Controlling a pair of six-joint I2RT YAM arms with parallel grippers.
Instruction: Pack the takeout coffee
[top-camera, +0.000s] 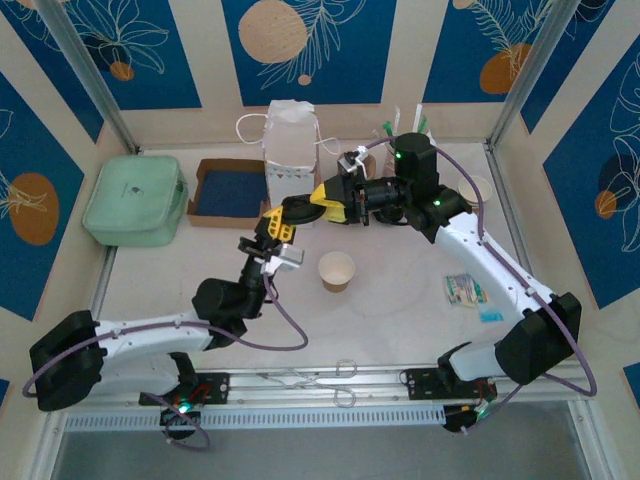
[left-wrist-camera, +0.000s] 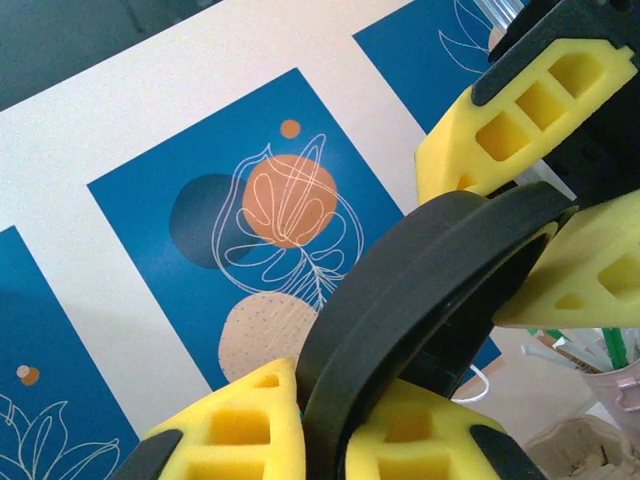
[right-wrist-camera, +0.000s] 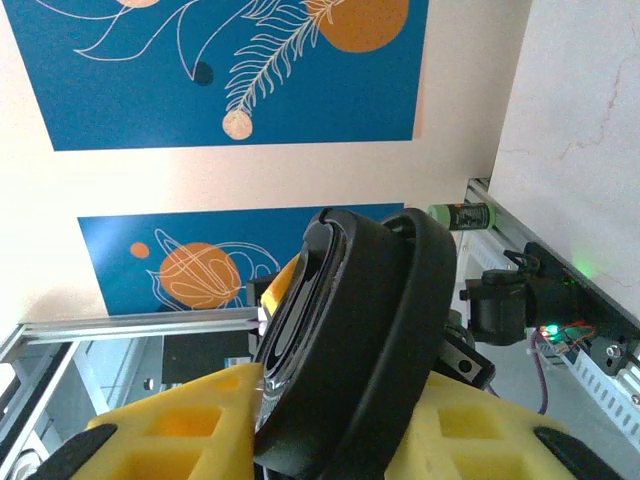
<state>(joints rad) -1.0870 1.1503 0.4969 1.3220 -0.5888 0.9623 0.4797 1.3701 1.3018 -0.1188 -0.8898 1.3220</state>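
The kraft paper cup (top-camera: 337, 270) of the takeout coffee stands open on the table centre, its white inside showing. Its round black lid (top-camera: 300, 210) hangs on edge in the air above and behind the cup, between both grippers. My left gripper (top-camera: 279, 222) is shut on the lid's near rim. In the left wrist view the lid (left-wrist-camera: 430, 290) rises from between the yellow pads of the left gripper (left-wrist-camera: 325, 425). My right gripper (top-camera: 328, 198) has its pads around the opposite side. In the right wrist view the lid (right-wrist-camera: 370, 340) sits between the closing pads of the right gripper (right-wrist-camera: 340, 430).
A white paper bag (top-camera: 290, 145) stands at the back, with a brown cardboard tray (top-camera: 228, 190) and a green pouch (top-camera: 135, 200) to its left. Small packets (top-camera: 465, 290) lie at the right. Scissors (top-camera: 335, 372) rest on the near rail. A pink cup of straws (left-wrist-camera: 600, 365) stands behind.
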